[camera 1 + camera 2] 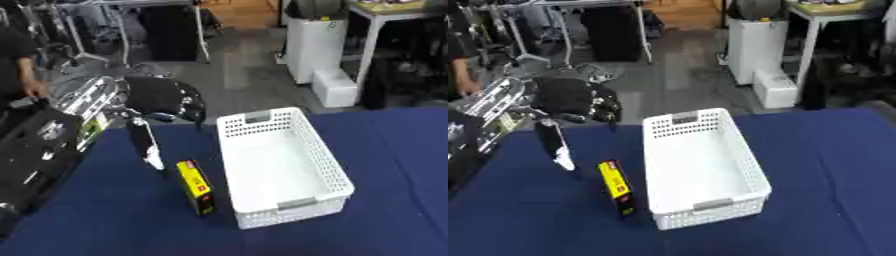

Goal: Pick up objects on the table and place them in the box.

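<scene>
Left hand (162, 100), black with silver joints, hovers over the blue-clothed table (114, 215) with fingers curled round nothing and a slim black-and-white digit (144, 142) that hangs down. A yellow-and-black box (194, 186) lies just beside the empty white perforated plastic basket (328, 167), apparently awaiting pickup. Judging by this, the reach step is in hand; next the hand must come down to the box and grasp it.

The left arm is seen entering from the left edge, a black forearm with a silver wrist section angled up and to the right. The left robot hand (162, 97) is held at the upper left, raised, palm facing downward. Its fingers (197, 107) are curled downward, while one black, white-tipped digit (144, 142) is extended straight down. Nothing is seen enclosed by the fingers. The right arm is not shown in either view.
</scene>
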You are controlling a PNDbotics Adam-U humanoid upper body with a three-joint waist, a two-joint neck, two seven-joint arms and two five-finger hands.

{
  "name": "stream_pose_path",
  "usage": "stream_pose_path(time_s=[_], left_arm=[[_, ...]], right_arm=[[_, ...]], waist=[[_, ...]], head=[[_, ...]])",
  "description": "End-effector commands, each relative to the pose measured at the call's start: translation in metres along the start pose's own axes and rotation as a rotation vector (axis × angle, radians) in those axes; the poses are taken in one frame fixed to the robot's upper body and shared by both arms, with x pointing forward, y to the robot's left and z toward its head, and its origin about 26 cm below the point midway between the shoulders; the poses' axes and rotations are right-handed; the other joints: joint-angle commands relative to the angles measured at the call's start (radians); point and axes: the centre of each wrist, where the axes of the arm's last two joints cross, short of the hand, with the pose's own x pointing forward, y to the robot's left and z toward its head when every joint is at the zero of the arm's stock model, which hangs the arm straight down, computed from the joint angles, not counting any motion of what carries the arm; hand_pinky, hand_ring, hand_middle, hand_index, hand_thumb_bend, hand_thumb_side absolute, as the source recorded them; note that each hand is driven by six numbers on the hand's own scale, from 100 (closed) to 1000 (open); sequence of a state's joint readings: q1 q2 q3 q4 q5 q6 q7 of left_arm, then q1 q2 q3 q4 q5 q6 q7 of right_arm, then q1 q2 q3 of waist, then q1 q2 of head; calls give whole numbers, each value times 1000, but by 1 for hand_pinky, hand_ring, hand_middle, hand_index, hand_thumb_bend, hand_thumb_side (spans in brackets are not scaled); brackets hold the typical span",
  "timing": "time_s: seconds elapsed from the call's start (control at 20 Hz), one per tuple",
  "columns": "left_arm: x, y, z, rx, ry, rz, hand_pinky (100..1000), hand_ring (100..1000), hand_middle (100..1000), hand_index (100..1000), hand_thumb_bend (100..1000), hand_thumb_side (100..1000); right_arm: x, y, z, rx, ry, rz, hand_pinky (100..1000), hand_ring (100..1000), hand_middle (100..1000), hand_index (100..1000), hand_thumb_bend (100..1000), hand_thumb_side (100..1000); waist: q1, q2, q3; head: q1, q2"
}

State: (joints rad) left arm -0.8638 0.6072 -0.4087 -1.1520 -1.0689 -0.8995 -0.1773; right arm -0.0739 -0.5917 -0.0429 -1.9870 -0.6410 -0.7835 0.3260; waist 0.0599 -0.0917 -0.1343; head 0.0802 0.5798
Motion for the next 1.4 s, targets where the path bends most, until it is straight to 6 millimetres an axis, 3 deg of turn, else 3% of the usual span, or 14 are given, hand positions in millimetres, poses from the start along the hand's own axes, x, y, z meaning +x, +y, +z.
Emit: stream_pose_path(time_s=[0.05,0.6,1.4], left_arm=[[-7,9,-3,-41,-4,-32,853,827,702,737,765,723],[-4,-6,-22,-119,-23,4,851,828,712,742,793,686],[-2,-27,-28,-290,-36,62,827,814,742,765,943,553]], right_arm=[[3,-4,-10,170,-131,57,213,290,408,490,100,1000],[2,-5,-17,173,-142,41,213,290,408,490,100,1000],[2,-6,-21,180,-145,31,214,291,409,490,100,1000]], waist=[[-1,-6,-3],[2,-5,-20],[6,-1,-28]], head=[[-4,-4],[-11,-2],[-24,9]])
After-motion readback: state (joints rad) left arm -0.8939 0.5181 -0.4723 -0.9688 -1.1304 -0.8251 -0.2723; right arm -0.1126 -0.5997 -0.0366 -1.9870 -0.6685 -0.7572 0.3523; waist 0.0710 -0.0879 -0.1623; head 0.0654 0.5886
